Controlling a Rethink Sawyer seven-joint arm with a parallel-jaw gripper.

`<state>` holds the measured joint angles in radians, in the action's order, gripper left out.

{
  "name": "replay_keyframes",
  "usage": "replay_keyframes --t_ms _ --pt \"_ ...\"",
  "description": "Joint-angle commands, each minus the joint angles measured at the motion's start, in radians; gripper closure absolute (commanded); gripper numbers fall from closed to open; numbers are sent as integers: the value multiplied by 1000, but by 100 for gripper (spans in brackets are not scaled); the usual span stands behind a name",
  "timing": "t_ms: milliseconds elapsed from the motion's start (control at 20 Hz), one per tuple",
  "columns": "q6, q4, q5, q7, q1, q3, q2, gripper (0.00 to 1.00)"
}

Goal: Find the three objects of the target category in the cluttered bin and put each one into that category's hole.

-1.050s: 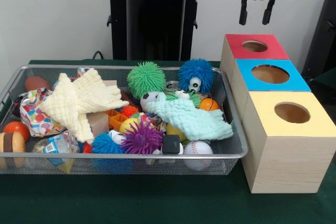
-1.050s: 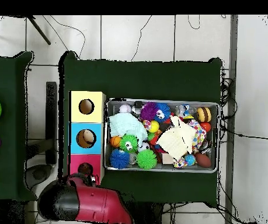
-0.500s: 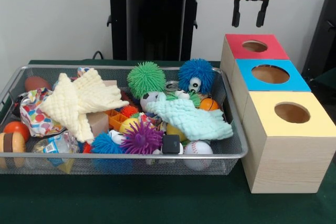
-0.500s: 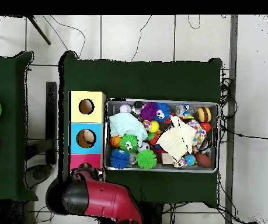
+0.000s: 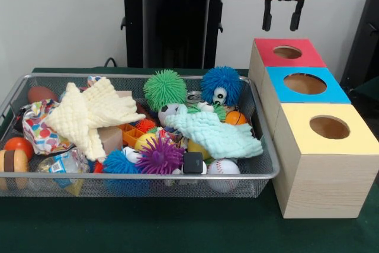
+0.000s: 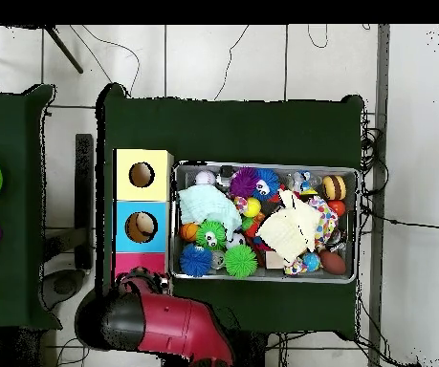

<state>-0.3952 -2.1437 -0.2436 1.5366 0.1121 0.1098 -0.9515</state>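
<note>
The bin (image 5: pixel 35 177), a wire-mesh tray with its long axis running side to side in the front view, sits on the green-covered table (image 5: pixel 177 229) well below the jaws and off to their left in that view. It is the largest item and is heaped with clutter. A row of three wooden boxes stands just beside the bin's right end: the red-topped box (image 5: pixel 287 53) lies almost directly beneath the jaws, the blue-topped box (image 5: pixel 305 84) next in line toward the camera, and the yellow-topped box (image 5: pixel 328 128) nearest the camera. Each top has one round hole facing straight up.

The arm (image 6: pixel 170 330) shows in the overhead view as a red and black mass beside the red-topped end of the row. The gripper (image 5: pixel 279 22) hangs high above the red-topped box, pointing straight down; the jaws are parted and hold nothing.

Inside the bin, below and left of the jaws in the front view, a cream cloth (image 5: pixel 89 114) lies spread over the left half and a mint cloth (image 5: pixel 216 134) is draped over the right half. At the back stand a green spiky ball (image 5: pixel 164 89) and a blue fuzzy ball (image 5: pixel 221 84) with an eye. A purple spiky ball (image 5: pixel 159 157) lies toward the front wall, with a baseball (image 5: pixel 224 167) to its right against the mesh.
</note>
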Motion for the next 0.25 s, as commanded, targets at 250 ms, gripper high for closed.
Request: replay_keyframes --t_ms 250 --pt "-70 38 45 106 -28 -50 7 0"
